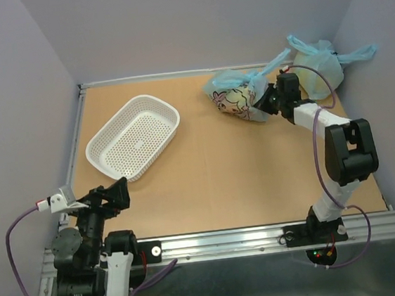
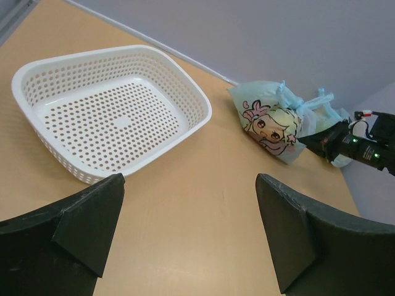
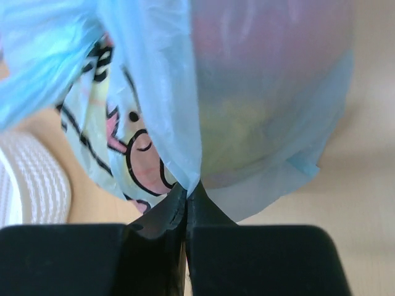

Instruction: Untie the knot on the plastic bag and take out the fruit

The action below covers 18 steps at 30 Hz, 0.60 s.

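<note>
- In the top external view, the plastic bag [image 1: 233,100] is seen lying on the far right part of the table [image 1: 223,188], with a plain light blue bag [image 1: 318,61] behind it in the far right corner.
- The right gripper [image 1: 266,104] is pressed against the printed bag's right side; its jaws cannot be made out from here.
- The left gripper [image 1: 112,194] is held near its base, just in front of the white basket [image 1: 174,112], and nothing is touched by it.
- In the left wrist view, the left gripper [image 2: 189,185] is shown spread wide, with nothing between its fingers [image 2: 86,222].
- Beyond them the basket [image 2: 204,112] is seen on the left and the plastic bag [image 2: 268,126] on the right, well apart, with the right gripper [image 2: 321,140] touching the bag's right edge.
- In the right wrist view, the right gripper [image 3: 186,194] is shown fully closed, and a fold of the plastic bag [image 3: 259,92] is pinched between its tips.
- Only blurred yellowish and pink shades can be made out through the film.
</note>
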Each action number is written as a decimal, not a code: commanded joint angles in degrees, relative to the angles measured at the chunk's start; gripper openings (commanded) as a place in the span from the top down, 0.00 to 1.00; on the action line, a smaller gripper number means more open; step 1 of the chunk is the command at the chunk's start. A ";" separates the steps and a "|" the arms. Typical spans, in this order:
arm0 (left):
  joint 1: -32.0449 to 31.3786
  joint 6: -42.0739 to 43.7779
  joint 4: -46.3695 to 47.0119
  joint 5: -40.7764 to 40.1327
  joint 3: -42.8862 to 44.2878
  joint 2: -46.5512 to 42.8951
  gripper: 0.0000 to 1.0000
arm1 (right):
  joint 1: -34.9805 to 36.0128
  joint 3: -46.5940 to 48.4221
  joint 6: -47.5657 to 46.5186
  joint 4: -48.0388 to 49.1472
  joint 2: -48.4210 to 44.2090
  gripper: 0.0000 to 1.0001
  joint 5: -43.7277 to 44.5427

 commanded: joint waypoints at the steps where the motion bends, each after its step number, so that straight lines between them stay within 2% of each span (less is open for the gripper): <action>1: 0.35 -1.51 8.08 4.98 -2.88 3.56 0.01 | 3.62 -7.39 -8.35 1.55 -12.11 1.00 -11.52; 6: 0.35 -1.43 13.54 7.63 -5.96 8.47 0.01 | 11.95 -13.81 -16.35 -7.40 -22.33 1.00 -16.21; 10: 0.27 -2.47 21.08 11.30 -8.69 14.34 0.01 | 18.47 -18.29 -18.73 -16.09 -30.05 1.00 -14.46; 17: 0.09 -4.68 29.00 20.27 -8.35 28.86 0.01 | 19.19 -24.10 -15.14 -26.48 -37.54 1.00 -6.73; 18: -0.26 -5.29 29.88 20.90 -8.17 31.31 0.01 | 19.19 -24.97 -13.74 -29.10 -39.46 0.94 -4.11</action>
